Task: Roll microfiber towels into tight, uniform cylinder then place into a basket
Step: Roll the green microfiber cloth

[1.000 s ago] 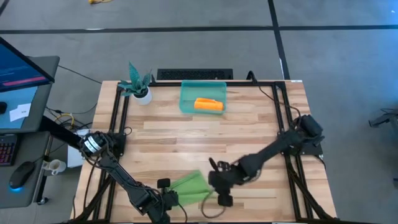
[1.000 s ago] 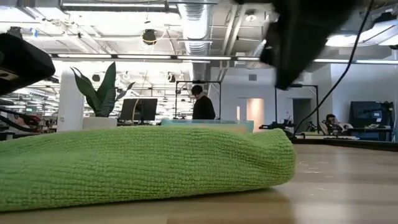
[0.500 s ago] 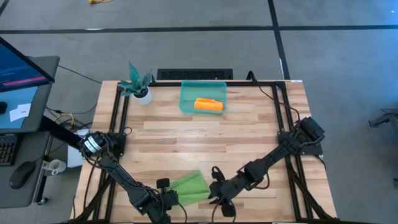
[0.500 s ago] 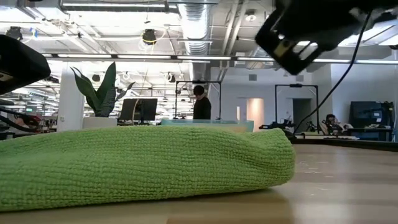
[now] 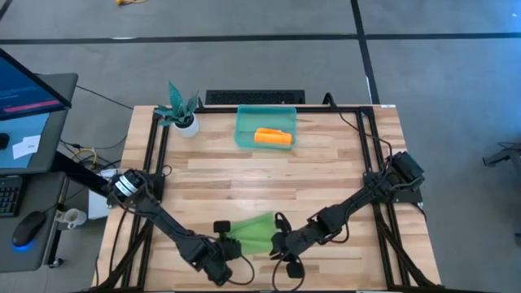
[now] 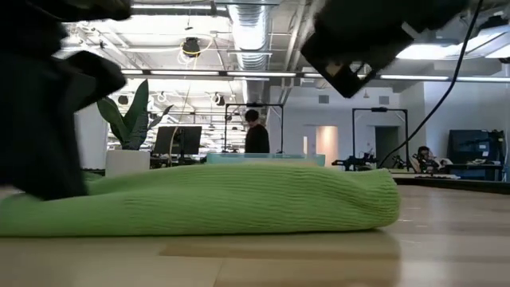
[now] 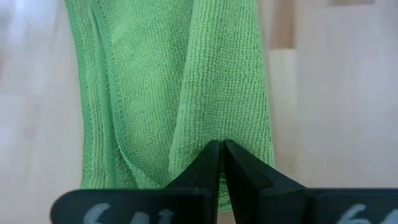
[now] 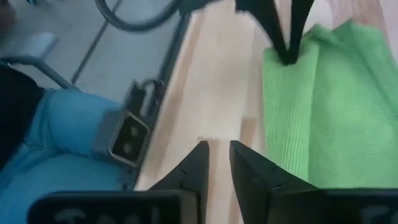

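- Low centre of the high view: left gripper [image 5: 225,247] pinched on green towel [image 5: 254,231], likely anchoring its edge for rolling.
- Just right: right gripper [image 5: 281,244], jaws narrow, holding nothing, beside the towel's other end.
- Upper centre: basket [image 5: 244,116] already containing rolled orange towel [image 5: 273,137].

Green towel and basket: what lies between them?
Only bare table lies between the green towel and the basket, in the high view.
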Tool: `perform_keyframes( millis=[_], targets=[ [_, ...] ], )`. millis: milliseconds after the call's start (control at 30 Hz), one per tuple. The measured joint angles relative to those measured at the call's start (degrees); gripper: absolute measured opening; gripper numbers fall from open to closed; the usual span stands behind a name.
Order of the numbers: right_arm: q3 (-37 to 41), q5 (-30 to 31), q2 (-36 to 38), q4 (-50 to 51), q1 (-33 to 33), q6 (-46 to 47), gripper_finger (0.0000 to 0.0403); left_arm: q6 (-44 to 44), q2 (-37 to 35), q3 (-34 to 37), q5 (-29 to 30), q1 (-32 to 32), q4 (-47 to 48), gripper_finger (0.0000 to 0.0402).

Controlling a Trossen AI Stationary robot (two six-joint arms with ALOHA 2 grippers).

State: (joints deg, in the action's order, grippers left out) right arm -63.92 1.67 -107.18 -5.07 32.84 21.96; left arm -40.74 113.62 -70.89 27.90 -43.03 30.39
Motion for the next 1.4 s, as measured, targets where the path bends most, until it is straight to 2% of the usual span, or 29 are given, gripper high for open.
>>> perform_keyframes(
  millis=[433, 633, 833, 1033, 1400],
  targets=[
    [0.0, -0.1, 0.0, 7.6, -0.9, 0.9, 0.0006, 11.6, 0.0, 0.0, 0.5, 4.5, -0.1, 0.0016],
    [1.8, 0.8, 0.0, 8.2, -1.8, 4.5, 0.0018, 16.5, 0.0, 0.0, 0.8, 5.4, -0.4, 0.0016],
    [4.2, 1.5, 0.0, 8.3, -3.1, 8.1, 0.0006, 20.0, 0.0, 0.0, 1.5, 6.5, -1.2, 0.0016],
    [4.2, 1.7, 0.0, 8.1, -3.4, 8.5, 0.001, 20.4, 0.0, 0.0, 1.5, 7.3, -1.6, 0.0016],
    [4.2, 6.6, 0.0, 9.8, -4.9, 10.1, 0.0006, 21.7, 0.0, 0.0, 1.5, 7.3, -1.6, 0.0015]
  ],
)
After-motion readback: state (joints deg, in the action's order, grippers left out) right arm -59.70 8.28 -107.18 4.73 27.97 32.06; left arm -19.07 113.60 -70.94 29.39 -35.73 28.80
